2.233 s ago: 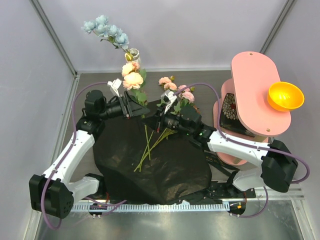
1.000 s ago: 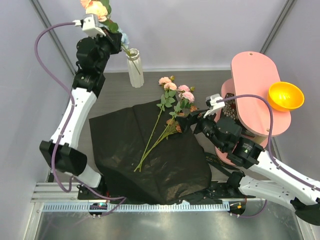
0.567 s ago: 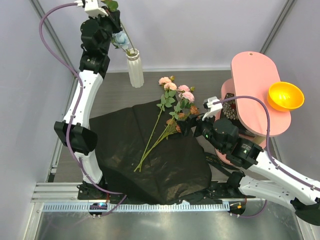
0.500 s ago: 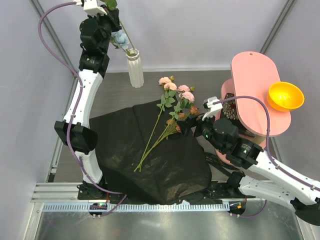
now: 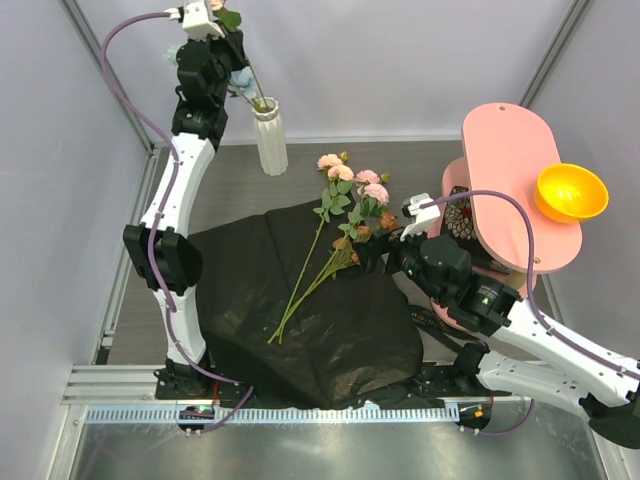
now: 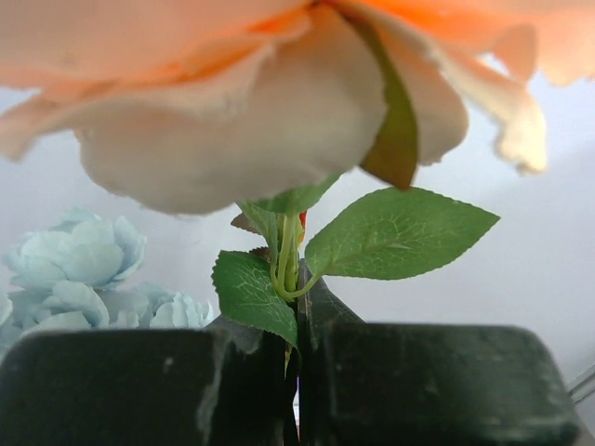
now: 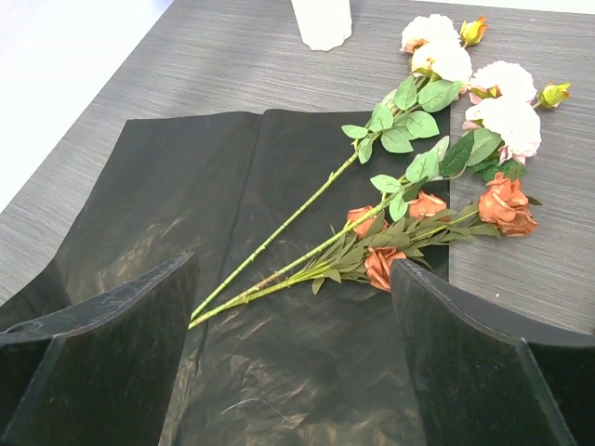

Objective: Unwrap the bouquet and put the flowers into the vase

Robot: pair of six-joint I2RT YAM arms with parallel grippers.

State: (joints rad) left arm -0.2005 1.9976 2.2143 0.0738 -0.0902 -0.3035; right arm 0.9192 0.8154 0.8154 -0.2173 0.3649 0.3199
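The tall white ribbed cylindrical vase (image 5: pixel 271 143) stands upright near the far edge of the grey tabletop (image 5: pixel 220 190), left of centre. Pale-blue artificial flowers (image 5: pixel 243 80) sit just above its rim, and a thin stem runs down to its mouth. The left claw (image 6: pixel 296 367) is positioned high above the vase, jaws together and clamped on the green stem of a peach artificial rose (image 6: pixel 232 102). Pink flowers (image 5: pixel 350 175) and rust-brown flowers (image 5: pixel 362 232) lie flat, their long stems crossing the unfolded black wrapping paper (image 5: pixel 320 330) spread from the tabletop centre toward the near edge. The right claw (image 7: pixel 293 316) hovers over the paper beside the rust-brown flowers, jaws wide apart, holding nothing. A pink two-tier stand (image 5: pixel 510 170) at the right edge carries an orange bowl (image 5: pixel 571 192)
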